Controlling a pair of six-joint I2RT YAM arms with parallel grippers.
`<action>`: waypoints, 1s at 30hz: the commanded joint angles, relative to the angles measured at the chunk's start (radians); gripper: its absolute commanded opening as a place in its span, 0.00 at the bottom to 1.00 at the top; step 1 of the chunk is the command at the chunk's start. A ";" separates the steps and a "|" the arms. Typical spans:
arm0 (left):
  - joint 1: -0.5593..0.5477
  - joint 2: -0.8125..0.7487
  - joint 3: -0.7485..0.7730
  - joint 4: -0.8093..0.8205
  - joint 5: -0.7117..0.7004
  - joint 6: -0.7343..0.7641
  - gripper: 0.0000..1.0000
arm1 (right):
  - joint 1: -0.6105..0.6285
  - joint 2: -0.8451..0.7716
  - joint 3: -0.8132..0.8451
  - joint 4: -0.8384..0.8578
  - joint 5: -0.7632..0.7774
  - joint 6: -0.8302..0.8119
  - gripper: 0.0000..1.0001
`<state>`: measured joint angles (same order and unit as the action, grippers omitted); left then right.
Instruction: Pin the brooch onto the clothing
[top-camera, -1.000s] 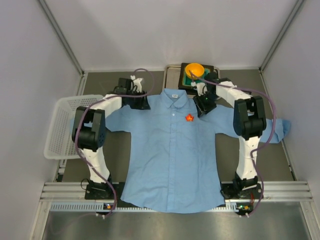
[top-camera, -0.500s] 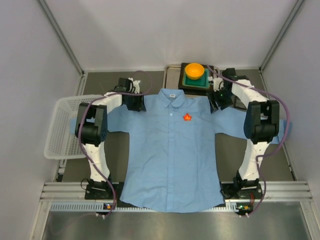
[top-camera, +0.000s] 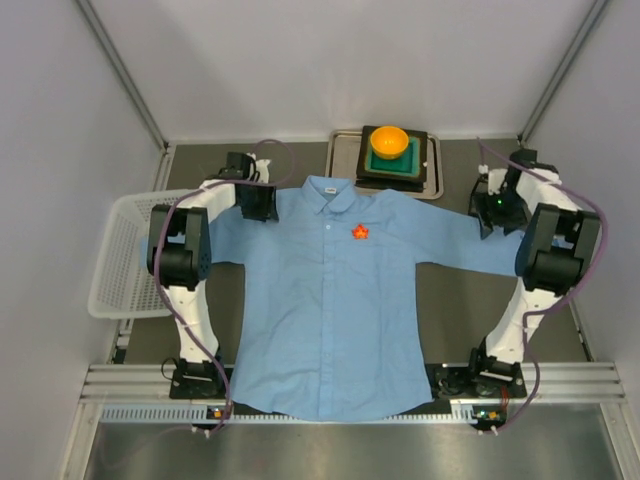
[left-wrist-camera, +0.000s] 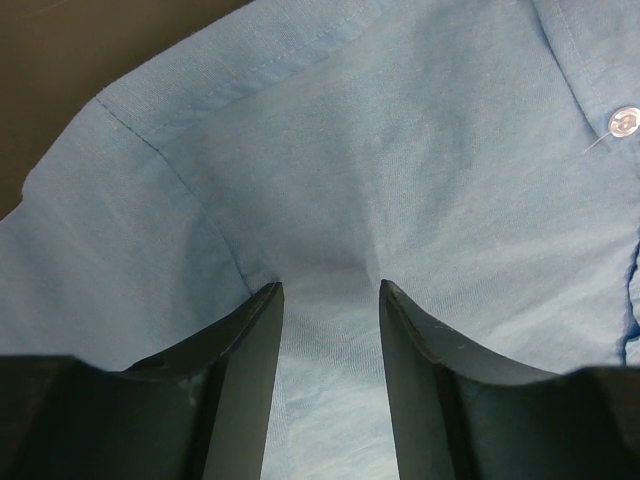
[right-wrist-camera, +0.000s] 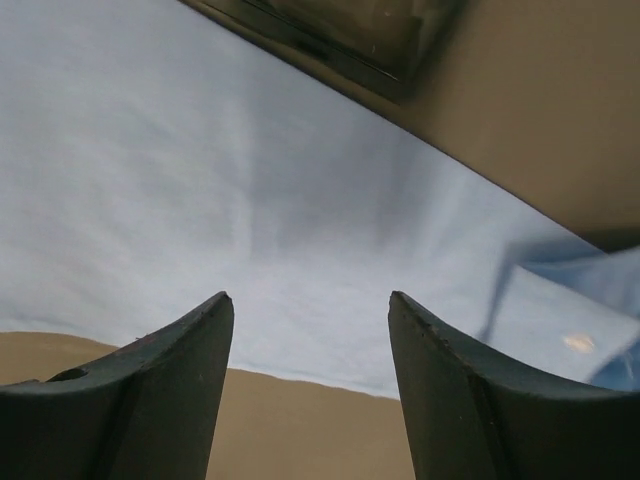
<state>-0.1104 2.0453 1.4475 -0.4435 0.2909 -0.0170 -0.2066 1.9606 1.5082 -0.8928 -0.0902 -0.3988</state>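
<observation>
We see the light blue shirt (top-camera: 330, 310) lying flat on the dark table (top-camera: 455, 305). Its front faces up and its collar points to the top of the frame. The tiny red-orange brooch (top-camera: 360, 232) sits on the shirt's chest, in the upper middle of the top view. It is just below the collar and just right of the button line.

The left fingers (top-camera: 255, 203) are at the shirt's shoulder, left of the brooch in the frame. In the left wrist view their two dark tips push into the blue cloth by the shoulder seam. They pinch no cloth between them. A white button (left-wrist-camera: 623, 121) shows at the right edge of that view.

The right fingers (top-camera: 497, 208) are at the right of the frame, over the top edge of the sleeve. In the right wrist view they are spread apart with nothing between them. The blurry sleeve lies under them.

The brooch lies between the two sets of fingers, well apart from both.

An orange bowl (top-camera: 389, 140) sits on a green block (top-camera: 410, 166) on a metal tray (top-camera: 340, 160) above the collar. A white basket (top-camera: 115, 260) stands at the left.
</observation>
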 joint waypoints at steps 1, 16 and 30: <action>0.025 0.065 0.007 -0.086 -0.098 0.043 0.50 | -0.099 -0.058 -0.028 -0.014 0.130 -0.084 0.62; 0.025 0.059 0.013 -0.077 -0.072 0.026 0.49 | -0.356 -0.235 -0.108 -0.015 0.247 -0.330 0.58; 0.015 0.065 0.022 -0.077 -0.078 -0.012 0.49 | -0.070 -0.002 0.026 0.144 0.320 -0.144 0.40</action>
<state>-0.1104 2.0575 1.4719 -0.4698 0.2924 -0.0219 -0.2749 1.8378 1.4620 -0.8322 0.1211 -0.5705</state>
